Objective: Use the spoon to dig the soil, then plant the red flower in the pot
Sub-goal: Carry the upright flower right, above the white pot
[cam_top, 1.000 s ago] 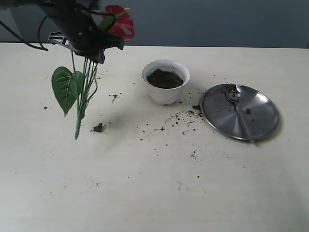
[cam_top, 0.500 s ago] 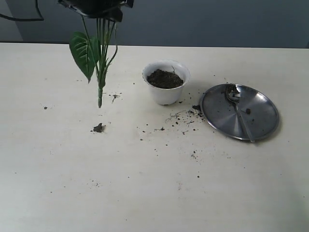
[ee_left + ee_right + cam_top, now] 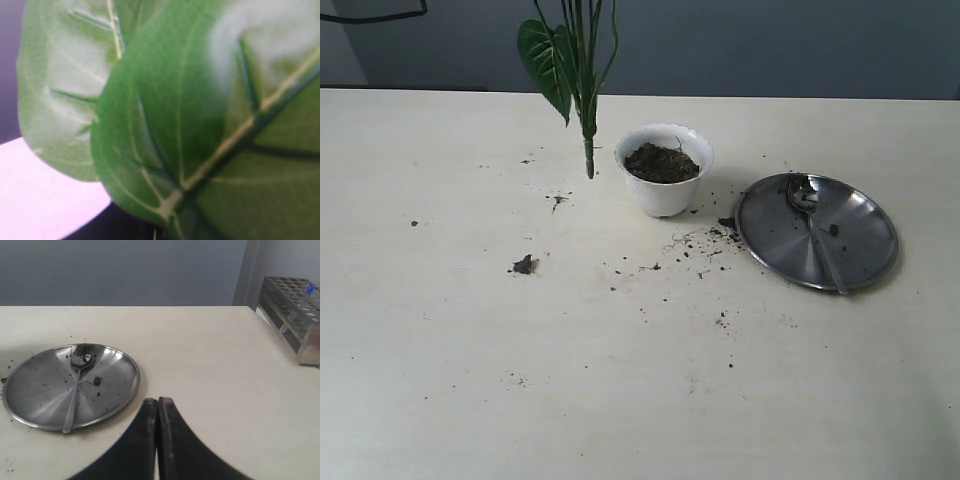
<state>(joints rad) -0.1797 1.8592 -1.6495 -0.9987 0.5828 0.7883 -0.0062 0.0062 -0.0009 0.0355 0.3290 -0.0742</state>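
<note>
Change: the red flower (image 3: 588, 140) is shifting rightward across the tabletop (image 3: 620, 380) since a second ago, and is now hanging just left of the pot (image 3: 663, 195).
Flower axis: standing upright in the air, cut stem end pointing down, blooms running out of frame above.
Leaf (image 3: 200, 125): filling the left wrist view.
Plate (image 3: 860, 250): carrying the spoon (image 3: 817, 235), right of the pot.
Soil (image 3: 661, 162): sitting in the pot.
Left gripper: out of frame above the flower, clamping its stems.
Right gripper (image 3: 158, 402): fingers pressing together, holding nothing, hovering near the plate.

red flower (image 3: 552, 62) blooms cut off at exterior view's top edge, left tool hidden behind blurred leaf (image 3: 200, 125)
</note>
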